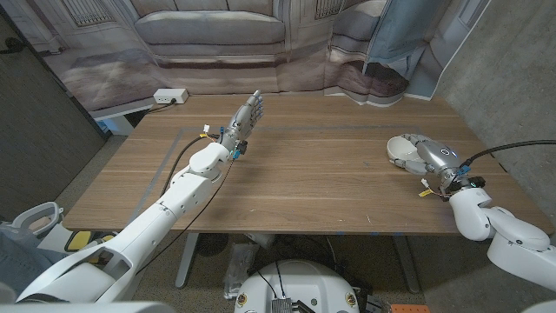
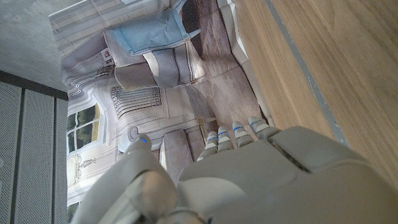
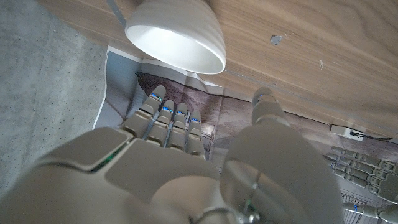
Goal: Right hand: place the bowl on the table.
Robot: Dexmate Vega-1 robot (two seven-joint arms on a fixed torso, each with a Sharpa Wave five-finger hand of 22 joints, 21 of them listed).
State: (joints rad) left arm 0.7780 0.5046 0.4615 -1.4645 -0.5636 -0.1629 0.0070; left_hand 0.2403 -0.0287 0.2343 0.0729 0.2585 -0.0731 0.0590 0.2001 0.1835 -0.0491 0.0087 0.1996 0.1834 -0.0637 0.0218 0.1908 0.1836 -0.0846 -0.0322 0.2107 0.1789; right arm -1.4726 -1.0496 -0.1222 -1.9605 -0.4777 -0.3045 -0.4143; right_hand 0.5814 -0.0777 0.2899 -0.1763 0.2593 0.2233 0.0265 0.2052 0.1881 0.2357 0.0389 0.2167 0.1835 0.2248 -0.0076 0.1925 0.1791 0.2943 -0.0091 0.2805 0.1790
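Observation:
A small white bowl (image 1: 400,149) stands upright on the wooden table (image 1: 330,183) near its right edge. My right hand (image 1: 434,157) is just beside the bowl, on the side nearer the table's right edge. In the right wrist view the bowl (image 3: 177,31) sits on the wood beyond the fingertips (image 3: 163,109), with a gap between them, and the thumb is spread away from the fingers, so my right hand (image 3: 186,168) holds nothing. My left hand (image 1: 245,117) is held over the far left-middle of the table, fingers straight and apart, empty. The left wrist view shows my left hand (image 2: 261,180) with its fingers stretched out.
A white power strip (image 1: 170,96) lies at the table's far left corner. Thin tape lines (image 1: 287,129) mark a rectangle on the wood. A printed backdrop with a sofa (image 1: 213,30) hangs behind the table, and a blue cloth (image 1: 408,35) at the back right.

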